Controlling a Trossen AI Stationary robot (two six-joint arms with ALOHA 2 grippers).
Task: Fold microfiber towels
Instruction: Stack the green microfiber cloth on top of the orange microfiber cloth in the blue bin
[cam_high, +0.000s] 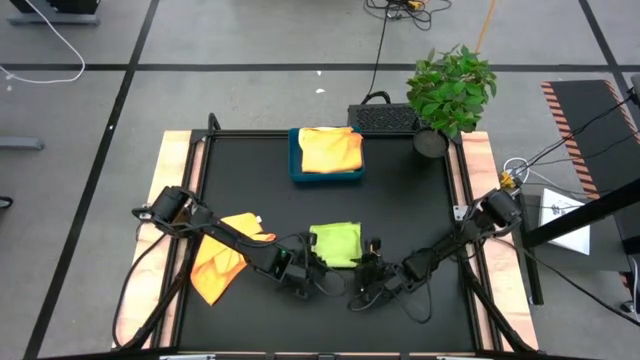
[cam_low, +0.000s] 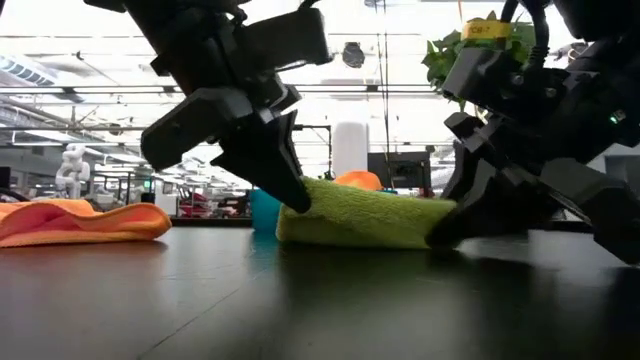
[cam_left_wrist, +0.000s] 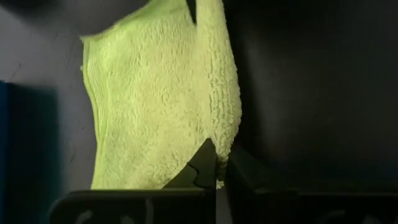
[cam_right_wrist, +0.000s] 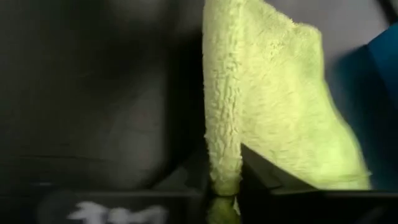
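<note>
Lime towel (cam_high: 336, 244) lies on the black table (cam_high: 400, 200), a little toward six o'clock from centre, already doubled into a thick pad. My two pincers meet it at its six o'clock edge. My left pincer (cam_high: 311, 268) sits at the seven o'clock corner with its fingers pressed together on a thin lip of the cloth; the left wrist view shows the tips meeting right at the towel's rim. My right pincer (cam_high: 372, 262) sits at the five o'clock corner, clamped on the rolled edge, which stands between the fingers in the right wrist view.

I judge this to be the grab to carry the folded towel to the blue tray: both near corners are pinched and the cloth is not yet lifted.

The next move calls for lifting the whole folded towel and carrying it to the blue tray at twelve o'clock.

An orange towel (cam_high: 222, 255) lies crumpled at nine o'clock, under my left arm. At twelve o'clock a blue tray (cam_high: 296, 170) holds a folded yellow towel (cam_high: 330, 149).
</note>
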